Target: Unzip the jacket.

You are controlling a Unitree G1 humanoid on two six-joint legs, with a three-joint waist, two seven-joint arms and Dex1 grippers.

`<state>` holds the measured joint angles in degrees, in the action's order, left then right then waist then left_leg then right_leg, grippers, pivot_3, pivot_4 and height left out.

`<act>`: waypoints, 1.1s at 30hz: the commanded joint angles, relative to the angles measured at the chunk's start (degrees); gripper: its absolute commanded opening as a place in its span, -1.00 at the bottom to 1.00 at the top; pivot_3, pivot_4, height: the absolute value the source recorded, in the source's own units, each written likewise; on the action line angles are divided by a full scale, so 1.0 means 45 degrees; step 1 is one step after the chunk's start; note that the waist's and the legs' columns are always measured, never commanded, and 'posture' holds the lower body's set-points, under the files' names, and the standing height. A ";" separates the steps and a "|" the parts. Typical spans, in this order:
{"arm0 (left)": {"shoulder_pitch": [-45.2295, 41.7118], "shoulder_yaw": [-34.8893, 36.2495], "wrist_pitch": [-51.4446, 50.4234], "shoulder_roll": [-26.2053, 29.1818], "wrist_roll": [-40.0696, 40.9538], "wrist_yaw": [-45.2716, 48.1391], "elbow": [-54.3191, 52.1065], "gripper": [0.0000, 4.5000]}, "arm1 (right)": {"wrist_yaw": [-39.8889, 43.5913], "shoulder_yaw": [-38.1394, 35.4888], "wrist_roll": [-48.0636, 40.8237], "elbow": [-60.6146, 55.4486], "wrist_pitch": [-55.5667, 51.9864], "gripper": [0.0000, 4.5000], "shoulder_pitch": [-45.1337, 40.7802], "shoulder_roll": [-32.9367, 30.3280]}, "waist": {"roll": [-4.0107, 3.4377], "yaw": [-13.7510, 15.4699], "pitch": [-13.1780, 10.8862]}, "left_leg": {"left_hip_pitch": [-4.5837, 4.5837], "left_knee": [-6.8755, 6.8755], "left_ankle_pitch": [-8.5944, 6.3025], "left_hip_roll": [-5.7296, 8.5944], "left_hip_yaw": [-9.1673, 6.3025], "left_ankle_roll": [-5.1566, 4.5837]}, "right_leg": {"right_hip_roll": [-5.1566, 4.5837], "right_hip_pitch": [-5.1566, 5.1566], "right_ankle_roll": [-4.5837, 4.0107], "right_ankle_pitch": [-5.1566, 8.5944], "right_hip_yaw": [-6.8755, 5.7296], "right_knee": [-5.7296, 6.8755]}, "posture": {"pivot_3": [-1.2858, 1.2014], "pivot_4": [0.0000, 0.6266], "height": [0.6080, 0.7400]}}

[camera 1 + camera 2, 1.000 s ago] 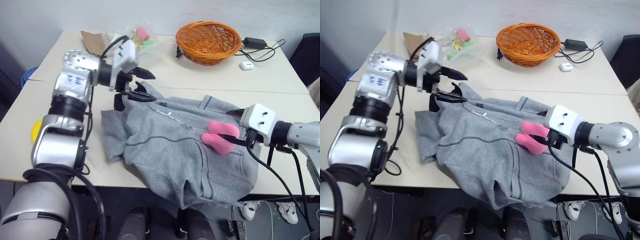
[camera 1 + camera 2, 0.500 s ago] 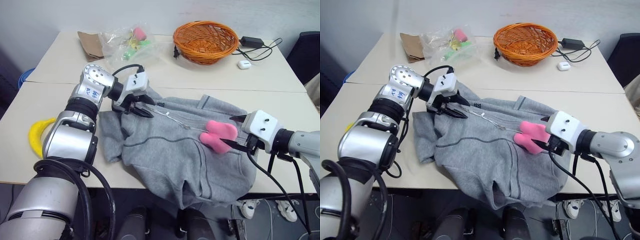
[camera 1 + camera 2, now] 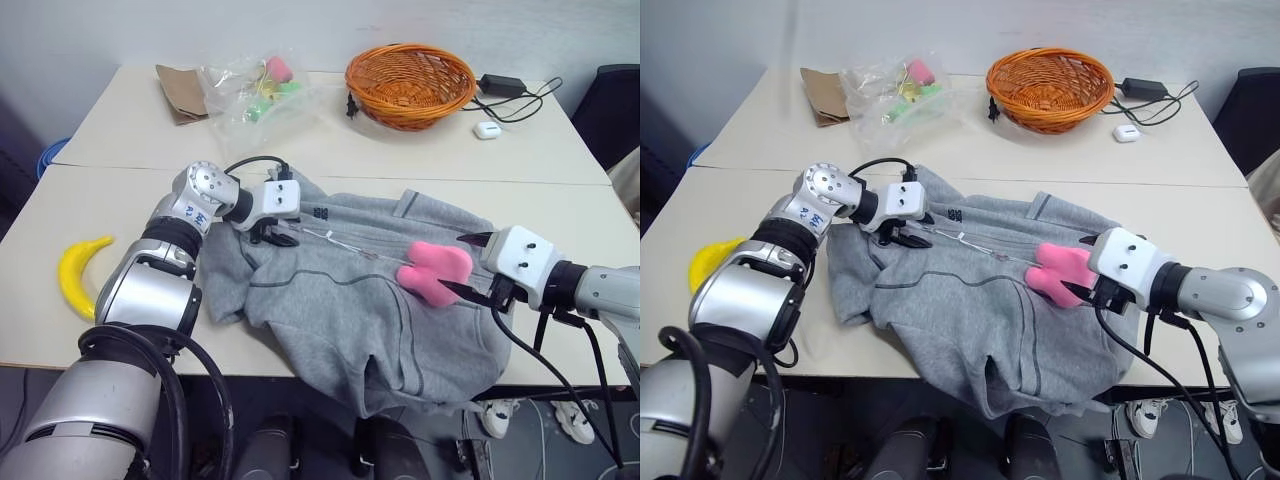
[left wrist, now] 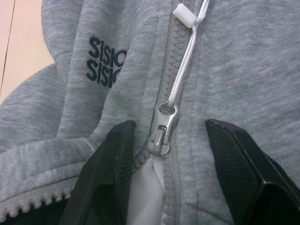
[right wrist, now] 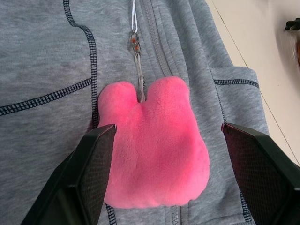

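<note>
Where jacket (image 3: 350, 300) overhangs table (image 3: 80, 340), hem hidden, zipper pull (image 4: 161, 131) visible

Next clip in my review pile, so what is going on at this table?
A humanoid robot is working on a light grey fleece zip-up jacket spread over the table's near edge. Its left end effector is at the collar, fingers open either side of the silver zipper slider, not yet closed on it. The right end effector straddles, open, a pink plush toy tied to the slider's white cord. The zip looks almost fully closed.
</note>
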<state>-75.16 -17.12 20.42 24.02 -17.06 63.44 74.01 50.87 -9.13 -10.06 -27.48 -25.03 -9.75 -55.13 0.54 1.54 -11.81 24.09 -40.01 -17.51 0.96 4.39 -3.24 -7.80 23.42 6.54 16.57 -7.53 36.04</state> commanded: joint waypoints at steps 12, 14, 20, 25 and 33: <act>0.0550 -0.0083 -0.0013 -0.0227 -0.0347 -0.0128 0.0205 0.10 | -0.0043 0.2003 0.0910 0.1836 0.0804 0.43 -0.0662 0.0649 | 0.0009 -0.0013 0.0023 | -0.0016 -0.0002 0.0000 0.0002 0.0003 0.0000 | -0.0003 -0.0015 0.0000 0.0000 0.0002 0.0002 | 0.03 -0.52 1.00; 0.0538 -0.0058 0.0001 -0.0253 -0.0322 -0.0098 0.0193 0.10 | 0.0020 0.2227 0.0998 0.2125 0.0894 0.13 -0.0841 0.0668 | 0.0009 -0.0009 0.0025 | -0.0016 -0.0003 0.0000 0.0001 0.0001 0.0000 | -0.0002 -0.0016 0.0000 0.0000 0.0000 0.0002 | 0.03 -0.52 1.00; 0.0528 -0.0021 0.0067 -0.0264 -0.0281 -0.0050 0.0157 0.10 | 0.0119 0.2115 0.0993 0.2276 0.0996 -0.68 -0.0829 0.0563 | 0.0009 -0.0010 0.0027 | -0.0017 -0.0004 0.0000 0.0001 0.0001 0.0000 | -0.0002 -0.0016 0.0000 0.0000 -0.0001 0.0003 | 0.03 -0.52 1.00; 0.0656 -0.0034 0.0176 -0.0158 -0.0291 0.0020 0.0131 0.10 | 0.0470 0.0318 0.0783 0.2445 0.1024 -0.99 -0.0006 -0.0454 | 0.0009 0.0030 0.0028 | -0.0014 -0.0004 0.0000 0.0006 0.0001 0.0000 | -0.0007 -0.0017 0.0000 0.0000 -0.0003 0.0002 | 0.03 -0.52 1.00; 0.0892 -0.0023 0.0281 0.0084 -0.0320 0.0065 0.0097 0.10 | 0.1111 -0.4623 0.0880 0.5096 0.1806 -0.99 0.2393 -0.2179 | 0.0009 0.0014 0.0028 | -0.0015 0.0000 -0.0005 0.0017 0.0007 -0.0013 | -0.0016 -0.0023 0.0003 -0.0002 -0.0004 -0.0008 | 0.03 -0.52 1.00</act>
<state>-73.10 -16.61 21.97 23.36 -17.12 63.25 72.89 55.56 -24.44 -7.40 -7.13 -18.42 0.31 -63.32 0.58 1.61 -11.69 24.01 -40.00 -17.54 1.04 4.43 -3.31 -7.88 23.32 6.56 16.56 -7.54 36.00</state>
